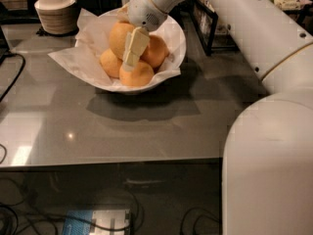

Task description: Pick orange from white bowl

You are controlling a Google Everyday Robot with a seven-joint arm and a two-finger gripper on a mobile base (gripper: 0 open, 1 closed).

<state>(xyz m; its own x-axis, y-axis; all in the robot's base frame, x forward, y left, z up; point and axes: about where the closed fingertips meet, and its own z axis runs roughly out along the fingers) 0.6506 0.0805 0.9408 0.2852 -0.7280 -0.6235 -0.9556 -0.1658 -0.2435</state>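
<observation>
The white bowl (pixel 173 43), lined with crinkled white paper, stands at the back of the grey table. It holds the orange (pixel 119 37), the largest and palest fruit, on top at the back left. Three smaller, more orange fruits lie around it. My gripper (pixel 131 53) reaches down from the upper right into the bowl. It lies against the right side of the orange, between it and the small fruit on the right (pixel 157 52). The far side of the orange is hidden.
A stack of small beige bowls (pixel 55 10) stands at the back left, with a black cable (pixel 12 77) at the table's left edge. A dark rack (pixel 208 26) stands behind the bowl to the right. My white arm and base (pixel 269 146) fill the right side.
</observation>
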